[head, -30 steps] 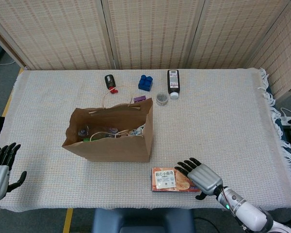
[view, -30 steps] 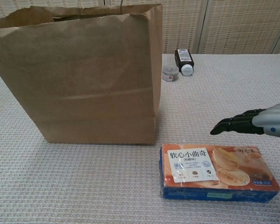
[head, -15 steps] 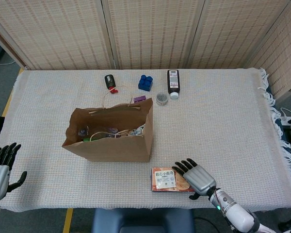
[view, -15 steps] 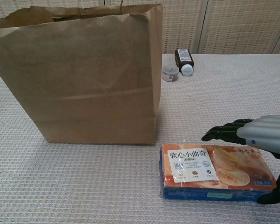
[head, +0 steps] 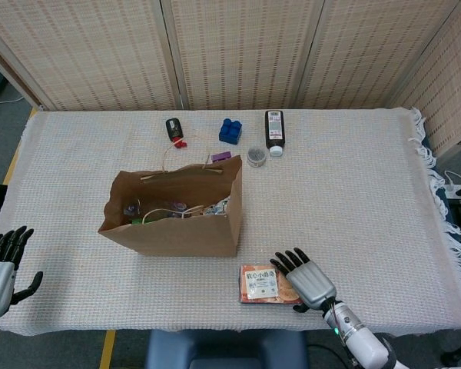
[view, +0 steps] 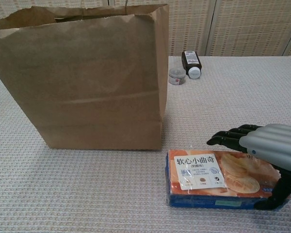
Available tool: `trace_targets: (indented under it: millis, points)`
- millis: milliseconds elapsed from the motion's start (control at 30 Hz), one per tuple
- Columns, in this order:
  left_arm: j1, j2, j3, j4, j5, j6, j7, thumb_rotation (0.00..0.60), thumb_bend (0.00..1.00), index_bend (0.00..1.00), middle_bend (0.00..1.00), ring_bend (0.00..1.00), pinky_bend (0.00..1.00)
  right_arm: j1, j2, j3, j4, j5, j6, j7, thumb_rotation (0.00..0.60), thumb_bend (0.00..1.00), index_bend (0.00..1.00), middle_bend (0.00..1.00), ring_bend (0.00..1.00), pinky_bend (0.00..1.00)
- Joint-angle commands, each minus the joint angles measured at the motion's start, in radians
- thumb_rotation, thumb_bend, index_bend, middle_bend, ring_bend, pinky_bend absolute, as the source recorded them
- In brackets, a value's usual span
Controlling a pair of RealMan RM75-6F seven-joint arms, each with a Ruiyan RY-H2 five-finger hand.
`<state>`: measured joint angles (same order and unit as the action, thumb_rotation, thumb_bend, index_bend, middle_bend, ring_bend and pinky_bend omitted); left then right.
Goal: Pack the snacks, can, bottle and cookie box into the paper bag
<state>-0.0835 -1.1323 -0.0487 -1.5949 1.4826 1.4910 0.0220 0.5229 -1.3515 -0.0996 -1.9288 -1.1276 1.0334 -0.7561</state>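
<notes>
One item is in play: the cookie box [view: 222, 178] lies flat near the table's front edge, just right of the paper bag [view: 87, 77], label up. The right hand [view: 266, 150] sits over the box's right end, fingers [view: 228, 138] spread across the far long side and thumb [view: 276, 191] hooked at the near side. No squeeze visible; I cannot tell if any pad touches the box yet. The left hand [head: 0, 265] is spread and holding nothing, off the table's left corner, well apart from everything.

Risks, as judgement:
- The grasp is off-centre, toward one end. If lifted that way, the long box may droop or twist out between thumb and fingers.
- The wrapper looks glossy, so slip is likely under a light squeeze.
- The box sits near the table's front edge; a thumb push while closing could scoot it off toward the robot.
- The bag stands unsupported and looks light. Snacks already sit inside per the head view. A box swung in low could catch the rim, crumple the wall or tip the bag over.
- A flat drop could jam the box across the opening; it probably needs tilting end-first.

The bottle [head: 274, 131] and what may be the can [head: 256, 156] lie at the far side behind the bag, not yet packed. A blue block [head: 230, 131] and a small dark object [head: 174, 128] lie there too.
</notes>
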Motion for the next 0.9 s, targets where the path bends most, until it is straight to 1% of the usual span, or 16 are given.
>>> trace_targets:
  millis: [33,167,300,533,667,800,867,900]
  points:
    - [0.000,0.000,0.000,0.000,0.001,0.000,0.000,0.600,0.36,0.05,0.00,0.00,0.00,-0.001,-0.004,0.011,-0.006,0.033,0.022,-0.018,0.536,0.01,0.00,0.00,0.00,0.00]
    - [-0.001,0.000,0.000,0.000,0.001,0.000,0.002,0.600,0.36,0.04,0.00,0.00,0.00,0.009,-0.016,0.031,0.002,0.070,0.032,-0.031,0.536,0.01,0.00,0.00,0.00,0.00]
    - [-0.001,0.000,0.000,0.000,0.001,0.000,0.003,0.600,0.36,0.04,0.00,0.00,0.00,0.025,-0.047,0.050,0.018,0.145,0.025,-0.041,0.536,0.01,0.00,0.00,0.00,0.00]
    - [0.000,0.000,0.000,0.000,0.000,0.001,0.000,0.600,0.36,0.04,0.00,0.00,0.00,0.058,-0.107,0.076,0.035,0.241,0.019,-0.061,0.538,0.01,0.00,0.00,0.00,0.00]
    - [0.000,0.000,0.001,0.001,0.001,0.000,-0.005,0.600,0.36,0.04,0.00,0.00,0.00,0.066,-0.132,0.082,0.036,0.236,0.020,-0.037,0.537,0.01,0.00,0.00,0.00,0.00]
    - [0.000,0.001,0.001,0.003,0.002,0.001,-0.008,0.600,0.36,0.04,0.00,0.00,0.00,0.064,-0.146,0.079,0.044,0.187,0.024,0.005,0.536,0.01,0.00,0.00,0.00,0.00]
    - [0.000,0.001,0.001,0.003,0.003,0.001,-0.009,0.600,0.36,0.04,0.00,0.00,0.00,0.063,-0.149,0.075,0.047,0.178,0.024,0.015,0.536,0.03,0.00,0.02,0.00,0.04]
    - [0.000,0.001,0.002,0.003,0.004,0.000,-0.010,0.600,0.36,0.04,0.00,0.00,0.00,0.063,-0.151,0.073,0.048,0.178,0.024,0.017,0.535,0.05,0.00,0.05,0.02,0.09]
